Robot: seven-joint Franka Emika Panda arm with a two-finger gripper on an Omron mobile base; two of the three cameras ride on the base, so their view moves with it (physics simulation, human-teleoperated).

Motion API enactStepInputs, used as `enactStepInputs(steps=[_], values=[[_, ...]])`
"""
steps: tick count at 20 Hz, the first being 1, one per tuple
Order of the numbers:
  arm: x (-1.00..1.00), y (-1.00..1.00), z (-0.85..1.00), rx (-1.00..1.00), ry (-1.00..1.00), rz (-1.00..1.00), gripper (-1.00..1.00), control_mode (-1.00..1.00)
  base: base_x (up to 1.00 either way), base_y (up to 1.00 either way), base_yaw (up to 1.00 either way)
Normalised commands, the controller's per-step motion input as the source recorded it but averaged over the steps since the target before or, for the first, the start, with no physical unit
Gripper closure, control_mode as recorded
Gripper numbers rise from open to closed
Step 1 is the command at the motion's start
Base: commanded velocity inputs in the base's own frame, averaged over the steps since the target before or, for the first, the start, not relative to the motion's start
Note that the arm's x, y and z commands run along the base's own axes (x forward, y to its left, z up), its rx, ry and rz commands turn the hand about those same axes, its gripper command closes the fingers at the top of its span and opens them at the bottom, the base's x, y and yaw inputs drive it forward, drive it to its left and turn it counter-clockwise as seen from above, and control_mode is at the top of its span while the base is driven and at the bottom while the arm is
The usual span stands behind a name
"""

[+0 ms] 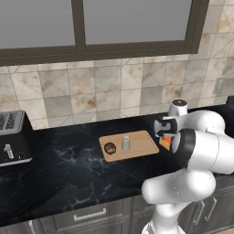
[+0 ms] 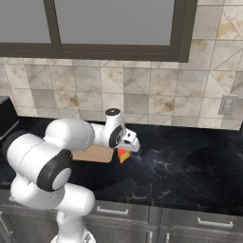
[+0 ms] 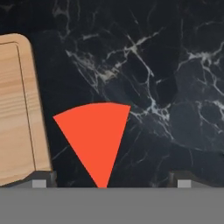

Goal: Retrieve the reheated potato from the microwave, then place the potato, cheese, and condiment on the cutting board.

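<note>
**Cheese wedge waits beside the board as open fingers line up above it**

The cheese (image 3: 94,138) — an orange-red wedge with its point toward the bottom of the hand view and its curved rind away from it — lies flat on the dark marbled desk (image 3: 175,87), just beside the rounded corner of the cutting board (image 3: 17,109) but not on it. The gripper (image 3: 109,183) hangs over the wedge with its fingers (image 3: 39,183) spread wide, holding nothing, one tip rising on each side of the wedge's point. By its look the cheese should be light and fairly firm, though its smooth, tapering flanks could let it squirt out of a pinch made near the tip; a hold across the broader middle, on the two straight sides, seems the safer choice. In the left base view the potato (image 1: 109,148) and the condiment (image 1: 125,143) already stand close together on the board's left part, leaving its right half free for the wedge. A black toaster (image 1: 13,137) sits well apart at the desk's far left — beneath a tiled wall (image 1: 114,87) and a window (image 1: 91,23).
</note>
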Motion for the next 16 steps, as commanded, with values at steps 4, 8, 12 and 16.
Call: enactStepInputs(steps=[4,8,12,16], values=[[0.14,0.06,-0.13,0.08,0.0,0.0,-1.0,-1.0,0.0,0.0,0.0],[0.15,0.01,-0.11,0.05,0.0,0.0,-1.0,-1.0,0.0,0.0,0.0],[0.2,0.01,-0.19,0.01,0.0,0.0,-1.0,-1.0,0.0,0.0,0.0],[0.12,0.04,-0.23,0.0,0.0,0.0,-1.0,-1.0,0.0,0.0,0.0]])
